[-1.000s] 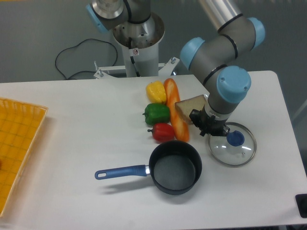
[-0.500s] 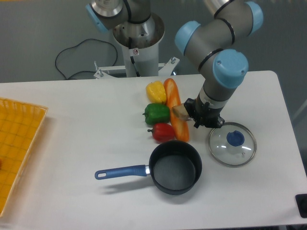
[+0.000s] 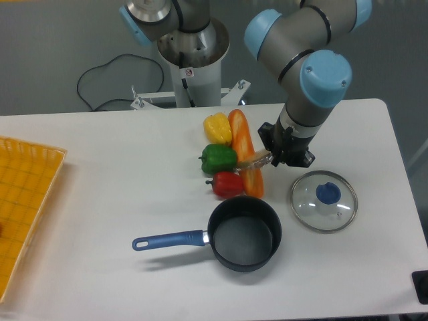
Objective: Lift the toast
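The end effector [image 3: 273, 158] is gripping the toast [image 3: 256, 161], seen thin and edge-on just over the orange loaf [image 3: 244, 150] beside the peppers, so the lifting step is seemingly under way, calling next for a steady rise clear of the tabletop [image 3: 107, 187]

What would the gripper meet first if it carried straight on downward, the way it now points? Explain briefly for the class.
The gripper points down at the table, holding the toast edge-on. Directly beneath sits the orange loaf, so the toast would probably meet that first. Depth from one camera is unclear; it could reach bare table beside it.
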Motion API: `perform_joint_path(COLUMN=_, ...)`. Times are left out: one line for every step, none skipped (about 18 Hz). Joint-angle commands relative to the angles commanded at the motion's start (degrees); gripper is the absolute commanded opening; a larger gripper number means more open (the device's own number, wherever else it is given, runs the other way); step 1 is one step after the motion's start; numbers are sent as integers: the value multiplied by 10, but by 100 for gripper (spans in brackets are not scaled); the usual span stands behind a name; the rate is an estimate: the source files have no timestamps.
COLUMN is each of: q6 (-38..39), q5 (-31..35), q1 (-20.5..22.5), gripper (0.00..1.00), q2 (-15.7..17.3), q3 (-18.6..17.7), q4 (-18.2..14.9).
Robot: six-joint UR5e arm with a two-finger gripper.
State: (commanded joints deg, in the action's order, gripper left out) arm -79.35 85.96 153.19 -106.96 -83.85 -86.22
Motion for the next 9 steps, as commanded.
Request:
perform_joint_path(q6=-20, q5=0, q1=3, gripper=0, q2=0, q3=0, q4=-1)
perform_joint_path(q6=-41, q5=0, q1=7, gripper=0, q2=1, q3=0, q4=-4)
perform_joint_path(q6=-60, q5=0, q1=11, gripper=0, q2=3, q3=0, q4=-11)
perform_joint_path(q6=-78, q5=1, q1=15, gripper=0, q2=6, q3=0, q4=-15)
perform_joint_path(q6=-98, q5=1, q1=21, gripper=0, q2=7, q3=0, q4=-17)
perform_joint_path(q6=-118, q5=5, q1=24, gripper=0, q2=8, q3=0, q4=-22)
perform_joint_path(q6=-140, q5=18, q1=24, gripper=0, q2=8, q3=1, q4=-29)
perform_joint_path(q6=-157, q5=33, q1=24, gripper=0, q2=8, q3=1, q4=-32)
perform_joint_path(q6=-169, q5=41, q1=23, gripper=0, q2=8, q3=1, q4=-33)
